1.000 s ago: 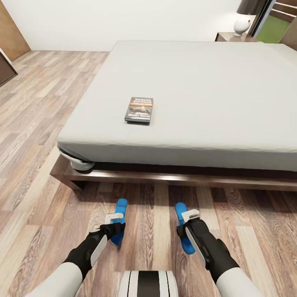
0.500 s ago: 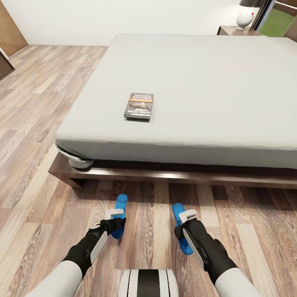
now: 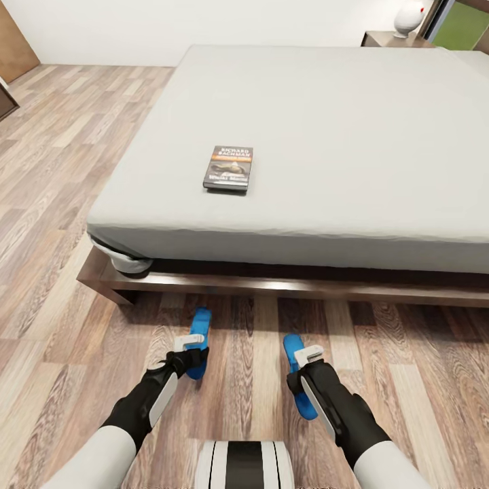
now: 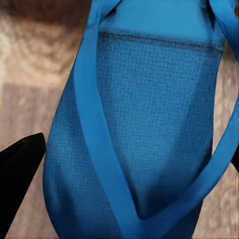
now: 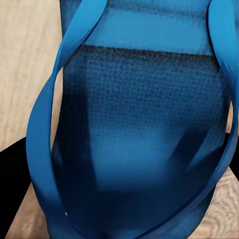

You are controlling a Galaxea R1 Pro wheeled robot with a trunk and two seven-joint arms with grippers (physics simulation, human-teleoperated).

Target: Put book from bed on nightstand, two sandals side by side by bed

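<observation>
Two hands: left hand [image 3: 189,341] and right hand [image 3: 307,354] each grip a sandal above the floor [image 3: 61,204].

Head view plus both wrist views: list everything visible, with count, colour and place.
bed: one, grey mattress, brown frame, ahead.
book: one, dark with orange band, flat on the mattress near its front edge.
sandals: two, blue, held just above the floor before the bed, left sandal and right sandal, apart.
nightstand: one, brown, far right of the bed.
lamp: one, white, on the nightstand.
floor: wood planks.
left pincer: holding the left sandal.
right pincer: holding the right sandal.
</observation>
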